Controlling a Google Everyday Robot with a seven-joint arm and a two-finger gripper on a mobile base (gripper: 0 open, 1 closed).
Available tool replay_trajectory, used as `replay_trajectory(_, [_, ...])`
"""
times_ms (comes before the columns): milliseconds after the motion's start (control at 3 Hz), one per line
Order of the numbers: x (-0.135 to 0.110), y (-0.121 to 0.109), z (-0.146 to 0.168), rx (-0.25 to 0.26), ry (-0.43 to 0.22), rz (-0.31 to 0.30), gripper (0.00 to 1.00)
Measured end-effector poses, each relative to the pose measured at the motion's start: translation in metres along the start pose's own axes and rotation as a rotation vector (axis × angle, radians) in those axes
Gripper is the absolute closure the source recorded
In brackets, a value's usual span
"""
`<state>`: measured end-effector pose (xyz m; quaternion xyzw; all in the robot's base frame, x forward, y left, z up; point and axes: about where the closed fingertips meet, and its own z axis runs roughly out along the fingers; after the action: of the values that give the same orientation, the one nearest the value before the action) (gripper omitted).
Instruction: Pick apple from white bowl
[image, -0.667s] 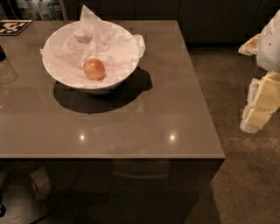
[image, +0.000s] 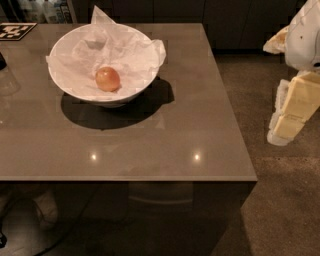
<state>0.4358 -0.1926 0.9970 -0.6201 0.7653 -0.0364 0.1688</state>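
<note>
The apple (image: 108, 79), small, orange-red and glossy, lies in the white bowl (image: 131, 94) on crumpled white tissue paper. The bowl stands left of centre, toward the back of a grey-brown table (image: 200, 125). My gripper (image: 281, 135), cream-coloured, hangs at the right edge of the view, beyond the table's right edge and above the floor. It is far from the bowl and holds nothing that I can see.
A black-and-white marker card (image: 11, 31) lies at the table's far left corner. A clear glass object (image: 7, 80) stands at the left edge. Dark cabinets (image: 240, 20) run along the back. Brown floor (image: 280, 200) lies to the right of the table.
The gripper has shifted slightly up and to the left. The apple and the bowl have not moved.
</note>
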Motion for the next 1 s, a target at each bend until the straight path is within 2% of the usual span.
replay_trajectory(333, [-0.047, 0.003, -0.022, 0.032, -0.014, -0.094, 0.00])
replay_trajectory(667, [-0.051, 0.004, -0.026, 0.049, -0.020, -0.103, 0.00])
replay_trajectory(1000, [-0.086, -0.009, -0.017, 0.066, -0.081, -0.110, 0.00])
